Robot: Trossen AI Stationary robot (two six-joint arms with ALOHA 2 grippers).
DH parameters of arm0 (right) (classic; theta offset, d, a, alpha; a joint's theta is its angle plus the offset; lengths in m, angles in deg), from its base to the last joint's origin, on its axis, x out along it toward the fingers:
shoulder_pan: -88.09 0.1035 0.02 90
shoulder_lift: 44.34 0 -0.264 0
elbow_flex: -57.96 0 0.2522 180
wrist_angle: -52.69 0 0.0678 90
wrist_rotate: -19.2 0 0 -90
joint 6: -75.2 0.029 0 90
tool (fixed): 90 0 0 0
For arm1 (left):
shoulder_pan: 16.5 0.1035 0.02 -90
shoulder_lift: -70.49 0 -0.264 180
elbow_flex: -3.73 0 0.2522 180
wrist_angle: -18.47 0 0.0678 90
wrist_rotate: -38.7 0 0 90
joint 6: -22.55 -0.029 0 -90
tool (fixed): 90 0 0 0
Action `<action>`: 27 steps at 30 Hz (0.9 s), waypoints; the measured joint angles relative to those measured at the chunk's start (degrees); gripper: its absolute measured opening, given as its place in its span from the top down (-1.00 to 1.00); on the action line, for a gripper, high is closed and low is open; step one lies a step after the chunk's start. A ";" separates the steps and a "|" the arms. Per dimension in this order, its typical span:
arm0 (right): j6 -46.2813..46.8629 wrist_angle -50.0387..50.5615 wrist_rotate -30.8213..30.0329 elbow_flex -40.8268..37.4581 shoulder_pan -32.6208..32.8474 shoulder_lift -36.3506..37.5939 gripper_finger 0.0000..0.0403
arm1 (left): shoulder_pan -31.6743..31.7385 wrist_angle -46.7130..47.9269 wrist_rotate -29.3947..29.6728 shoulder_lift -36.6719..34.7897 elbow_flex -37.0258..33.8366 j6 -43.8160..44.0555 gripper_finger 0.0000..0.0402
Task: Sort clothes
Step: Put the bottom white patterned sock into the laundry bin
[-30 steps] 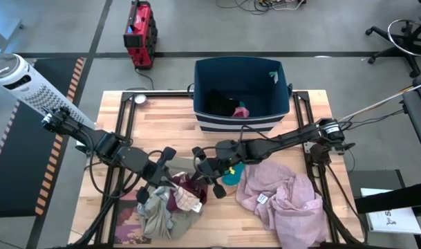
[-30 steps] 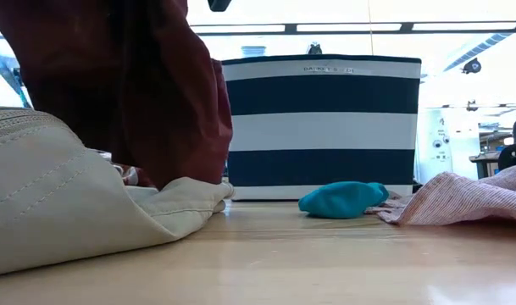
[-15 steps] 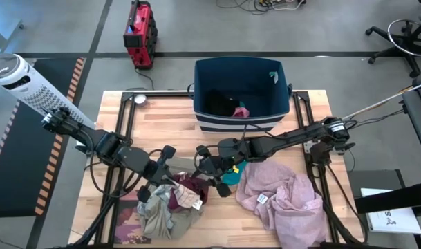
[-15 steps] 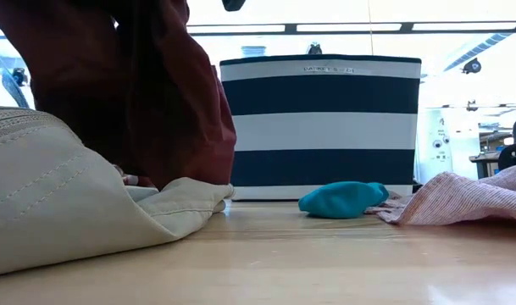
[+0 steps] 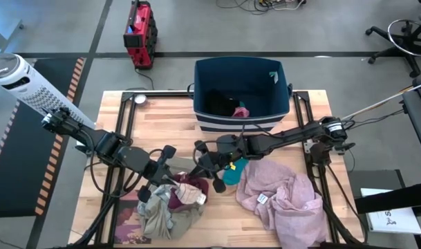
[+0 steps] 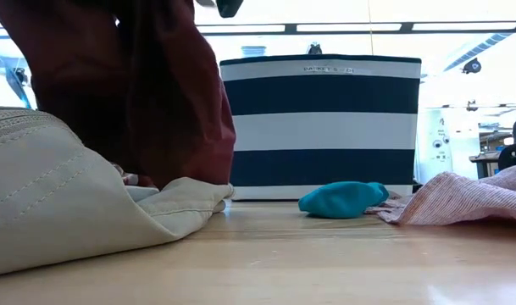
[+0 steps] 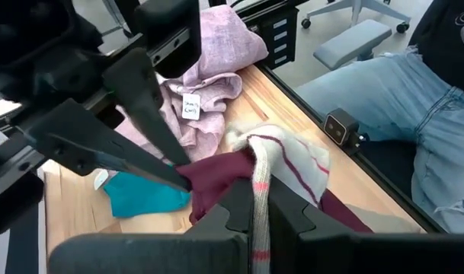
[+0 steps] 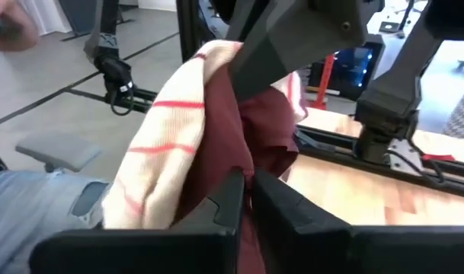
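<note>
A maroon garment hangs between my two grippers above the table's near middle; it fills the left of the low view. A cream cloth with red stripes is bunched with it. My left gripper and my right gripper are both shut on this bundle. Below lies the khaki-beige garment, with a grey-green piece on its far side. The lilac-pink garment and the small teal piece lie on the table to the right. My left gripper pinches a fold of the striped cloth between its two fingers, with maroon fabric beside it. The fingers come slanting down from the table's left. The bundle is lifted off the table. My right gripper pinches a bunched fold of the maroon garment between its two fingers, coming from the table's right. The cloth is held up between the two grippers, and the rest hangs below toward the khaki pile.
A navy-and-white striped bin with dark and pink clothes inside stands at the far middle. A book with a dark pinkish cover lies under the khaki pile's left edge. A person's legs in jeans are beside the table.
My right gripper has shifted a little toward the far-left with the maroon garment. The garment stays hanging between the two grippers, its lower part still on the khaki pile.
</note>
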 joint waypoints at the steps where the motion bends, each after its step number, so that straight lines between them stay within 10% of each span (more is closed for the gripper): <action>1: 0.03 0.12 -0.02 0.00 -0.02 0.00 0.95 | 0.00 -0.04 0.00 0.00 0.00 0.19 1.00; 27: 0.06 4.58 -3.87 -4.43 -3.18 -0.02 1.00 | -0.26 -0.15 -3.80 -0.10 0.05 -0.86 0.99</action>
